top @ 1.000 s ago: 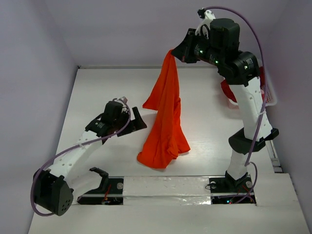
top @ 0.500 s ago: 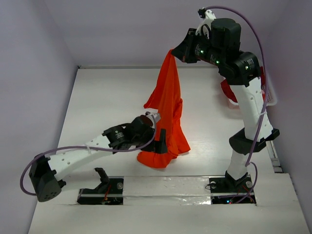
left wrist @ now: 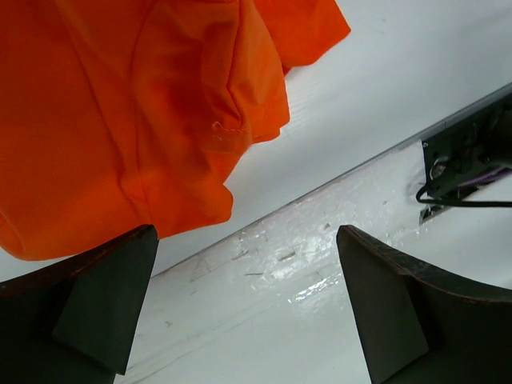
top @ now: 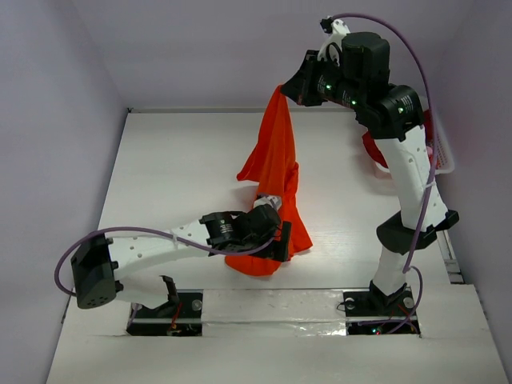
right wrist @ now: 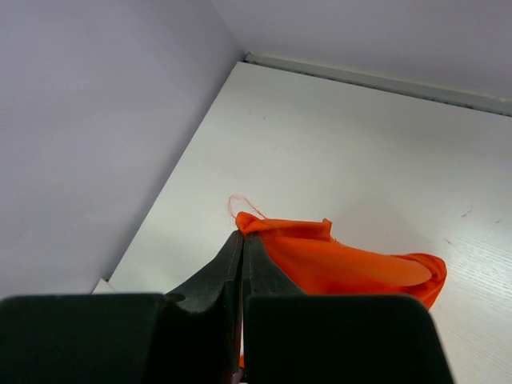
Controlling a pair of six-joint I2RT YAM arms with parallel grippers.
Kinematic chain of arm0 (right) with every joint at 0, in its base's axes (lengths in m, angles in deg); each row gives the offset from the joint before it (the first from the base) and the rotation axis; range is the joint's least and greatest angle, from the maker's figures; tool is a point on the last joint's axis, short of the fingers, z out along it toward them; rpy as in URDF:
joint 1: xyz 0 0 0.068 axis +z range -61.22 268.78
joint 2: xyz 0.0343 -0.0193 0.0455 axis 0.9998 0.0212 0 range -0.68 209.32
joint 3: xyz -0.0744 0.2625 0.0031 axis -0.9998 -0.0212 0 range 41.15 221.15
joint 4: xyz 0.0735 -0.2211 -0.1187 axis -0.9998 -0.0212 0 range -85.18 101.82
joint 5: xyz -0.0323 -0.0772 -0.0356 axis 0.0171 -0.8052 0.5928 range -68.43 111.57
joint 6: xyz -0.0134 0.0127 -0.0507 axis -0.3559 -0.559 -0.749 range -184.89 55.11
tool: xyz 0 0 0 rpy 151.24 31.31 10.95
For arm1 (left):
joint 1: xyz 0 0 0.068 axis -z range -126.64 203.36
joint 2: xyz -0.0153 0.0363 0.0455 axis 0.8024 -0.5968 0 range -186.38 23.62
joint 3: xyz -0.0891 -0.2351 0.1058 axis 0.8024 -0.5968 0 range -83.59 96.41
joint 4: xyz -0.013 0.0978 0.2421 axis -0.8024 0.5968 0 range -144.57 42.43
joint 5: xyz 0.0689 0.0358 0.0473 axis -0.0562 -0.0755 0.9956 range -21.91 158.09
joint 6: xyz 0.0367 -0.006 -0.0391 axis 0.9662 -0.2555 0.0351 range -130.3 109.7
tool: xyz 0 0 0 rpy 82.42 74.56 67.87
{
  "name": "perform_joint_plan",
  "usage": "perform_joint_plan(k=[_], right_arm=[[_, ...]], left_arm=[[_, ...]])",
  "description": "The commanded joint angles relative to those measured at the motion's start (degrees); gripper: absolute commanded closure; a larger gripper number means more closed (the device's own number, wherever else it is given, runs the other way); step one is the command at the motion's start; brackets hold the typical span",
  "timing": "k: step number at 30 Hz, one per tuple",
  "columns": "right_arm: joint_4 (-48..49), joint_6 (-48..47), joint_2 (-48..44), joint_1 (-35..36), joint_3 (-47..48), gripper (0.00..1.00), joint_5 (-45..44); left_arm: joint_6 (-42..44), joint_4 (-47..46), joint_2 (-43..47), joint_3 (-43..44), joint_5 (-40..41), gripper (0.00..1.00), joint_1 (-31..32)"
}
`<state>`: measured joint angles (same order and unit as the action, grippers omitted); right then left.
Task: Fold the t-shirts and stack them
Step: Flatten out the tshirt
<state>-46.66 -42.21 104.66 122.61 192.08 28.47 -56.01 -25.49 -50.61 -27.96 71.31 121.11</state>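
Observation:
The bright orange t-shirt (top: 276, 172) hangs from my right gripper (top: 282, 86), which is raised high at the back and shut on a corner of it (right wrist: 276, 228). Its lower end rests bunched on the table (top: 260, 256). My left gripper (top: 282, 242) is open at that lower end. In the left wrist view the shirt's hem (left wrist: 152, 128) lies above and beyond the dark fingertips (left wrist: 104, 296), with nothing between them. A dark red shirt (top: 374, 152) shows behind the right arm.
A white lattice basket (top: 442, 152) stands at the right edge, behind the right arm. The arm bases and a shiny strip (top: 272, 308) run along the near edge. Lilac walls close in the left and back sides.
My left arm has swung right and toward the near edge, from the table's left-middle to the shirt's lower end. The right gripper keeps holding the shirt up, almost still.

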Motion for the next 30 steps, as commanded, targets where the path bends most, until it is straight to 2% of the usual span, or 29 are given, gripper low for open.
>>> perform_joint_plan(k=[1,8,14,20,22,30], right_arm=[[3.11,-1.41,-2.86,-0.16,-0.81,1.00,0.49],[3.02,-1.49,-2.86,-0.16,-0.90,1.00,0.31],[3.28,-1.58,-3.30,-0.16,-0.38,1.00,-0.57],[3.20,-1.49,-3.39,-0.16,-0.46,1.00,-0.83],[3.20,-1.49,-3.30,-0.16,-0.55,1.00,-0.83],[3.46,-1.49,-3.30,-0.16,-0.73,1.00,-0.83]], left_arm=[[-2.54,0.63,-0.64,1.49,3.89,0.06,-0.16],[-2.01,0.28,-3.80,4.39,6.71,0.07,-0.16],[-1.75,-1.75,-6.09,5.27,7.06,0.17,-0.16],[-1.92,-2.45,-6.98,4.66,7.58,0.18,-0.16],[-2.10,-2.89,-6.62,3.87,7.32,0.26,-0.77],[-2.19,-3.42,-6.36,2.72,7.41,0.43,-1.30]])
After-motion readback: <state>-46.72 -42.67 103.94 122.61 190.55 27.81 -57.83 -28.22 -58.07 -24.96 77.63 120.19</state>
